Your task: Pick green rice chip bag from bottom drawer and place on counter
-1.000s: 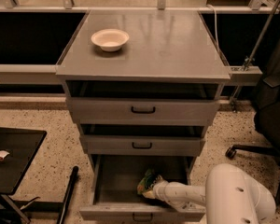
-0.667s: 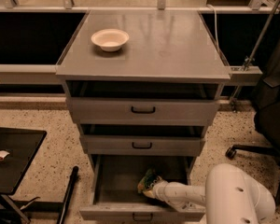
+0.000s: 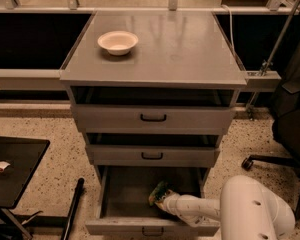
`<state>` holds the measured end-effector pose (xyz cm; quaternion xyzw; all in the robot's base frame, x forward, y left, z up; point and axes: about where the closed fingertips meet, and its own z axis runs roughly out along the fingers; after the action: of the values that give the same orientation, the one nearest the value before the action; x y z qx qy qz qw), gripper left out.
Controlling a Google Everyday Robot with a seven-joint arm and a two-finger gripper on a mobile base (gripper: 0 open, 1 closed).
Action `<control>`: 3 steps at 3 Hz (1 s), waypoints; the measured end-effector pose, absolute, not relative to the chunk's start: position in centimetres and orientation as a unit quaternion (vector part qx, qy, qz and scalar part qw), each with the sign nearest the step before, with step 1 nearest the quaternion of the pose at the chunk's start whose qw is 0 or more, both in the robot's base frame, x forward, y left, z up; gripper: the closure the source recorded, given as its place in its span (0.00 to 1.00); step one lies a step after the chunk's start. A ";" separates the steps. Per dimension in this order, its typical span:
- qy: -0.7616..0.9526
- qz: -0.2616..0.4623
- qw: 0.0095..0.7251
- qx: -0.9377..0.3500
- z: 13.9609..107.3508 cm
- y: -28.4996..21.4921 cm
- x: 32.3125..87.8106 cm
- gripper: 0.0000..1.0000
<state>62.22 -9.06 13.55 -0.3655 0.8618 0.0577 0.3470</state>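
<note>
Claw [image 3: 163, 200] unshifted at bag [image 3: 157, 189]; drawer [image 3: 124, 194] left free

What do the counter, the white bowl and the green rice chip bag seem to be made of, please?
The counter looks like smooth grey painted metal, with a dull sheen. The white bowl seems matte paper or foam, possibly ceramic. The green rice chip bag, in the bottom drawer by the gripper, looks like thin plastic film, though little shows.

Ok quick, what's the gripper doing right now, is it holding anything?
Gripper: down in the bottom drawer, at the green rice chip bag; grip cannot be told.
</note>
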 end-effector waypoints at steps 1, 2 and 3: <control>0.862 0.058 0.347 -0.365 13.6 -9.1 62.2 1.00; 0.859 0.048 0.353 -0.367 15.1 -8.8 61.1 1.00; 0.841 -0.002 0.401 -0.364 23.2 -9.2 61.3 1.00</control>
<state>61.29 -9.23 23.23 -0.3643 0.8405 -0.0022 0.4010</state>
